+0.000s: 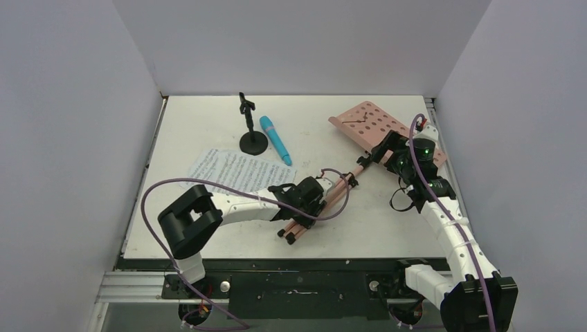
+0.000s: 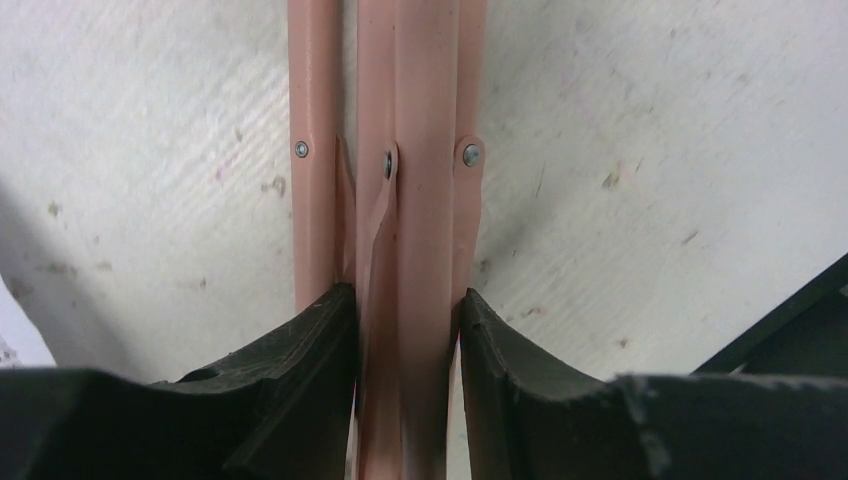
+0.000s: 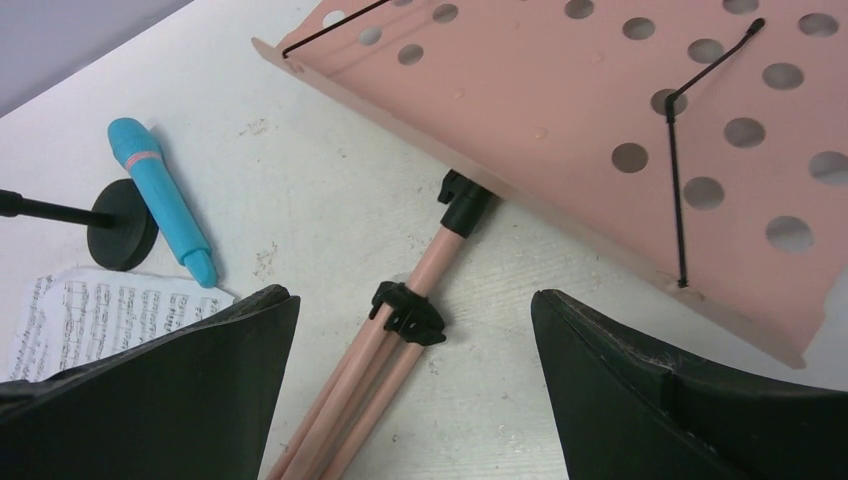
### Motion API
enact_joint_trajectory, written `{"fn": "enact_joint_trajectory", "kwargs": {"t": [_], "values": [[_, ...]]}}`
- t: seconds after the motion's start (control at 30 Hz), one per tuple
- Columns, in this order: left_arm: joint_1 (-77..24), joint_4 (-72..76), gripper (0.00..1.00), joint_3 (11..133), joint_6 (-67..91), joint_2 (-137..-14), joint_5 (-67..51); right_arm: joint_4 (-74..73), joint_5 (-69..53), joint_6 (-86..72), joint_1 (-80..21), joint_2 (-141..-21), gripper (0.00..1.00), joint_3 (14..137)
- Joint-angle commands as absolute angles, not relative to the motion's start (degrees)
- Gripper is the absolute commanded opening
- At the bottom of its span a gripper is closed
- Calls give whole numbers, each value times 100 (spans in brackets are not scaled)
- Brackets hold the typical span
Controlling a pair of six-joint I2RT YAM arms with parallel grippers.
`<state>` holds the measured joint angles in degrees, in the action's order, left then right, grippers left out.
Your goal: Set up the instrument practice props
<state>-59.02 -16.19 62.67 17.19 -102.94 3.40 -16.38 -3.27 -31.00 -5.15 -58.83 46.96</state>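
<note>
**Stand down flat, left jaws clamped on its legs**

The pink stand (image 1: 374, 124) lies on its side on the surface (image 1: 208, 117). The left jaws are clenched on its folded legs (image 2: 410, 200), a pad pressed to each side of the middle tube. One outer leg sits just outside the left pad.

The right jaws hang released and wide above the pole (image 3: 440, 250), which runs between them. The perforated plate (image 3: 560, 110) is just ahead, towards their right pad. The mic (image 1: 275, 138), mic stand (image 1: 253, 142) and pages (image 1: 235, 169) lie well off past their left pad.

I'd say the step is getting the stand upright. To do that well, the right jaws should drop squarely onto the pole near the black clip (image 3: 408, 310), not the plate. Both arms should then lift together so the tubes don't roll. That loose leg may swing.
</note>
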Motion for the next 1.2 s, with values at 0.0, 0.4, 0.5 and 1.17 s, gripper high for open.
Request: {"fn": "enact_joint_trajectory", "kwargs": {"t": [0.0, 0.4, 0.5, 1.17], "values": [[-5880, -2176, 6, 5796, 2380, -9743, 828, -1599, -328, -3059, -457, -5921, 90, 4939], [-5882, -2139, 32, 4710, 3030, -8780, 854, -1665, -251, -2986, -379, -6008, 90, 4744], [-5878, -2044, 52, 4542, 3094, -8438, 911, -1683, -416, -3036, -222, -6013, 90, 4640], [-5843, -1709, 97, 5021, 2716, -8564, 1057, -907, -3224, -3774, 2610, -6602, 94, 3124]]}}
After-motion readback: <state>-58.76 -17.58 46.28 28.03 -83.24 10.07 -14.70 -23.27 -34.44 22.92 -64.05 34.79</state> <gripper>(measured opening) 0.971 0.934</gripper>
